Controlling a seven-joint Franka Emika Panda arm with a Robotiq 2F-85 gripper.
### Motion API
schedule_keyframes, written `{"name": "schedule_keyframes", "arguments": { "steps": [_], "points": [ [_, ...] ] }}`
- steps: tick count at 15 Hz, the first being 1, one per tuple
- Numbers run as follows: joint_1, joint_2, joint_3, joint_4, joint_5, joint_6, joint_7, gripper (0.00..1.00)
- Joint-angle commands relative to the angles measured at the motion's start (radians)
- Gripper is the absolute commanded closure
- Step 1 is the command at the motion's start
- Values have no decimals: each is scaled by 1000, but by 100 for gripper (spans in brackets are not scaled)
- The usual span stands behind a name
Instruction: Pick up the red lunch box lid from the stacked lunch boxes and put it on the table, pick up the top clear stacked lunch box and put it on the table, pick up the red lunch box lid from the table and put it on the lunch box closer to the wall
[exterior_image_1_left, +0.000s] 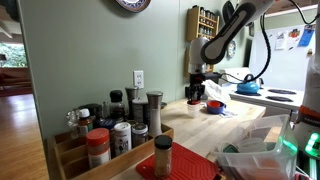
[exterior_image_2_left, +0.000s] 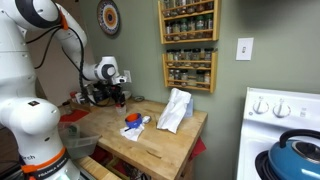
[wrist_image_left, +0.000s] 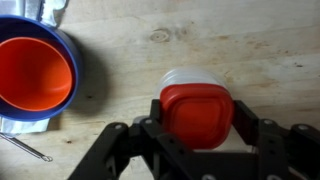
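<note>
The red lunch box lid (wrist_image_left: 197, 117) sits on the stacked lunch boxes (wrist_image_left: 186, 76), whose pale clear rim shows just beyond it on the table (wrist_image_left: 240, 40). In the wrist view my gripper (wrist_image_left: 198, 108) hangs straight over the stack, open. One black finger stands at each side of the lid, very near its edges. Contact cannot be made out. In both exterior views the gripper (exterior_image_1_left: 197, 90) (exterior_image_2_left: 118, 96) reaches down to the tabletop near the wall; the stack can be seen under it there.
A red bowl (wrist_image_left: 35, 75) nested in a blue bowl (wrist_image_left: 77, 55) lies to the side of the stack, with a thin metal utensil (wrist_image_left: 25, 148) by it. A white bag (exterior_image_2_left: 175, 110) stands on the table. A blue kettle (exterior_image_2_left: 296, 156) sits on the stove. Spice jars (exterior_image_1_left: 120, 125) crowd the foreground.
</note>
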Motion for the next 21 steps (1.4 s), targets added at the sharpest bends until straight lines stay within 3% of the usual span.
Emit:
{"name": "schedule_keyframes", "arguments": {
  "steps": [1,9,10,12,18,19,21],
  "points": [
    [17,-19,-17,-14,-32,18,36,31],
    [16,-51,-10,-10,-35,10,40,35],
    [25,-57,1,2,-19,5,30,46],
    [46,-40,23,26,18,6,0,55],
    [114,57,75,68,81,60,19,55],
    [124,73,77,69,83,80,31,47],
    [140,108,82,70,115,111,20,47]
  ]
}}
